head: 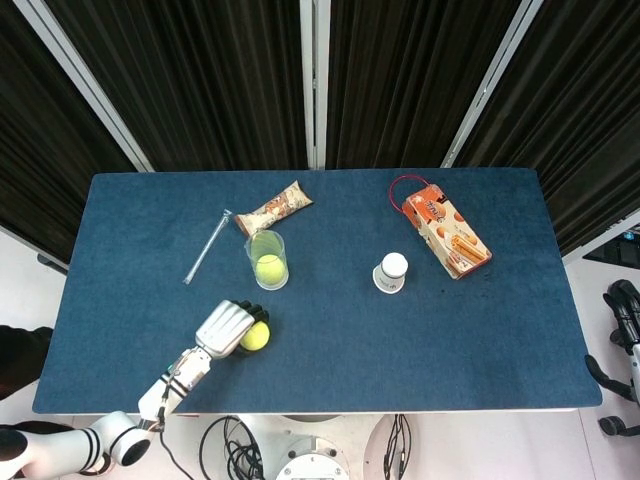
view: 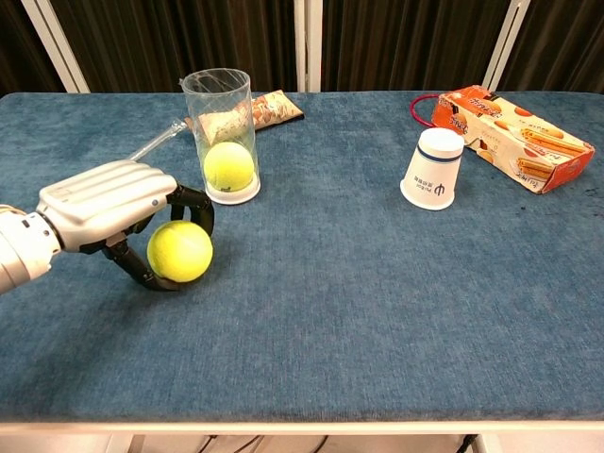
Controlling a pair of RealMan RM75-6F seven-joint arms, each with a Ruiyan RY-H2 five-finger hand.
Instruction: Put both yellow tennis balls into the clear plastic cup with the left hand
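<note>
A clear plastic cup [head: 268, 250] [view: 219, 104] stands upright left of the table's middle, with one yellow tennis ball [head: 268, 268] [view: 228, 166] at its bottom. The second yellow tennis ball [head: 256, 337] [view: 179, 251] lies on the blue cloth in front of the cup. My left hand [head: 225, 328] [view: 104, 203] grips this ball from the left, fingers curled over its top and thumb under its near side. My right hand [head: 622, 310] hangs off the table's right edge, partly cut off, fingers apart and holding nothing.
An upturned white paper cup [head: 390, 272] [view: 433, 168] stands right of centre. Behind it lies an orange snack box [head: 447, 230] [view: 514, 137]. A snack wrapper [head: 275, 209] [view: 269, 106] and a clear tube [head: 206, 246] [view: 156, 142] lie behind and left of the plastic cup.
</note>
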